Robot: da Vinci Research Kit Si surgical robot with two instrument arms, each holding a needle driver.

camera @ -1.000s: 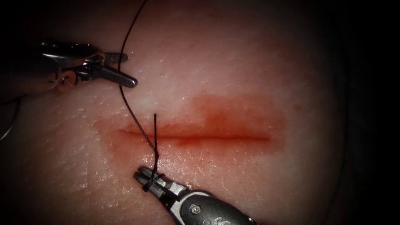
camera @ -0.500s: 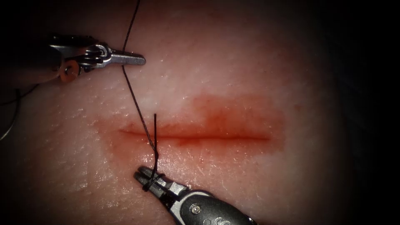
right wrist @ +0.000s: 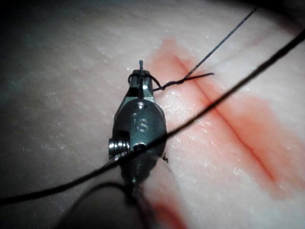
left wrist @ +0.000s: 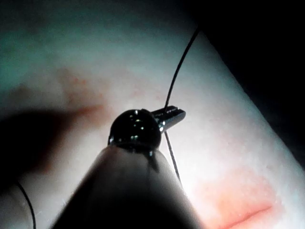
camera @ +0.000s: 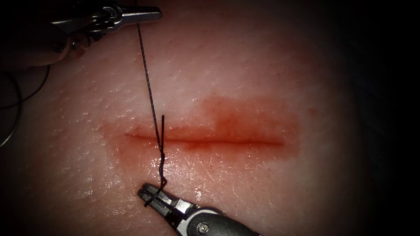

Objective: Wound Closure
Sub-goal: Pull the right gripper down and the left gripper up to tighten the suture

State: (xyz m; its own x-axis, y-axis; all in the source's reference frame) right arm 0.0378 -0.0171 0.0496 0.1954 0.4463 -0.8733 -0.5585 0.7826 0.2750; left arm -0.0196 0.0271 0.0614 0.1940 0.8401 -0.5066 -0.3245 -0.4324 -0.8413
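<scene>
The left end effector (camera: 146, 14) has risen toward the top of the endoscope view over the last second, clenched on the thread (camera: 148, 83). That strand, slack and curved before, now runs straight and taut down to the cut (camera: 205, 141) in the tissue (camera: 262, 65). The right end effector (camera: 151, 196) stays below the cut, clenched on the short thread end wound around its tip. The twists between them look drawn closer. I see the needle at the left edge of the endoscope view.
</scene>
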